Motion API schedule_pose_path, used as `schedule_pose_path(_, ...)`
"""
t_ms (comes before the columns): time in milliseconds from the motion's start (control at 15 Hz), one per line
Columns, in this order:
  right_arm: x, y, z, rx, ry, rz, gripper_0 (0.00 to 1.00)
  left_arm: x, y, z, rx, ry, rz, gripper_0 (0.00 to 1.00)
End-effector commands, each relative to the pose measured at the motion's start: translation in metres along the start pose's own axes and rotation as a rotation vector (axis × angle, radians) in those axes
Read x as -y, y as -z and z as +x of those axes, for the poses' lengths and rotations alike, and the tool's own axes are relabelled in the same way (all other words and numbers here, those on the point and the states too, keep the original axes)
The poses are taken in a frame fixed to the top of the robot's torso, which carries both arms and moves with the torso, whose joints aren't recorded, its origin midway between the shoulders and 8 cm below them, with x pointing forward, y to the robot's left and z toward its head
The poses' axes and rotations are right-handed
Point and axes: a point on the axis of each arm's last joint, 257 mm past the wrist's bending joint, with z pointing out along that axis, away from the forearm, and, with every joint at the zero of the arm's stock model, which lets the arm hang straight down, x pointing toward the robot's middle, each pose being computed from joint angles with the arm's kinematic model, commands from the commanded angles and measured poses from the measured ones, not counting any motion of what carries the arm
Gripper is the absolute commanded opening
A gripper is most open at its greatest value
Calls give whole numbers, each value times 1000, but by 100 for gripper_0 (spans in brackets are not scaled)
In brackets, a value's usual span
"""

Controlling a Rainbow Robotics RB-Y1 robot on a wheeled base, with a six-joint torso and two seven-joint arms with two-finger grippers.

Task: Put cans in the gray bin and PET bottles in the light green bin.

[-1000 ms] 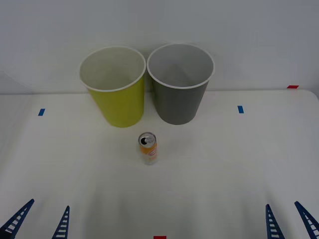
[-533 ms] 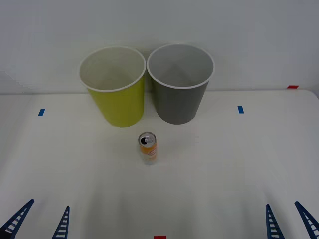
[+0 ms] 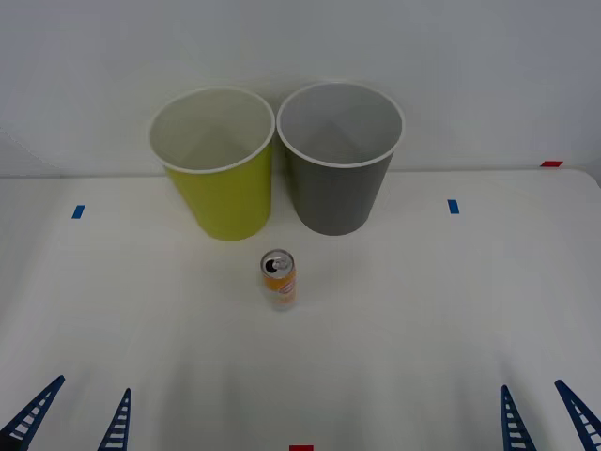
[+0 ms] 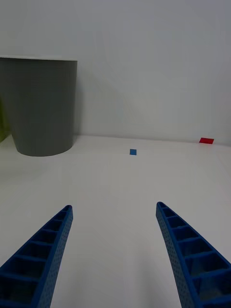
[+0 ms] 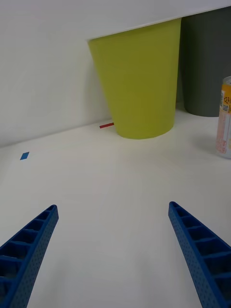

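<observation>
On the worktop (image 3: 451, 310): can (image 3: 279, 279) standing upright, just before both bins.
Claws: left claw sitting wide, right claw part open, both empty.
Risk: slim can tipping if nudged; gray bin (image 3: 338, 160) touching light green bin (image 3: 214, 162), inviting a wrong drop.

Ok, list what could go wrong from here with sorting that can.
1. The can is slim and upright, so a glancing approach from either gripper, left or right, may tip it.
2. The gray bin stands close beside the light green bin; an off-centre drop could land in the wrong one.
</observation>
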Motion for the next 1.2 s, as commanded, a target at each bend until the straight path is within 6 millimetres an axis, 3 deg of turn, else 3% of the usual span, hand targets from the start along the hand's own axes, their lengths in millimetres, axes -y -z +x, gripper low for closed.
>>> schedule_pose_path(67, 0, 0, 0, 0, 0, 0, 59, 0, 0, 0, 0, 0, 0, 79)
schedule_pose_path(267, 0, 0, 0, 0, 0, 0, 59, 0, 0, 0, 0, 0, 0, 79)
schedule_pose_path(333, 0, 0, 0, 0, 0, 0, 58, 6, 5, 18, -40, 6, 6, 79)
schedule_pose_path(400, 0, 0, 0, 0, 0, 0, 58, 1, 6, 8, 11, -10, -1, 79)
schedule_pose_path(600, 0, 0, 0, 0, 0, 0, 59, -7, -6, -12, 88, -55, 45, 96)
schedule_pose_path(733, 0, 0, 0, 0, 0, 0, 58, -8, -21, -18, 118, -105, 98, 96)
schedule_pose_path(1000, 0, 0, 0, 0, 0, 0, 59, 12, -43, -23, 138, -147, 217, 98)
schedule_pose_path(1200, 0, 0, 0, 0, 0, 0, 59, 47, -68, -34, 170, -74, 300, 98)
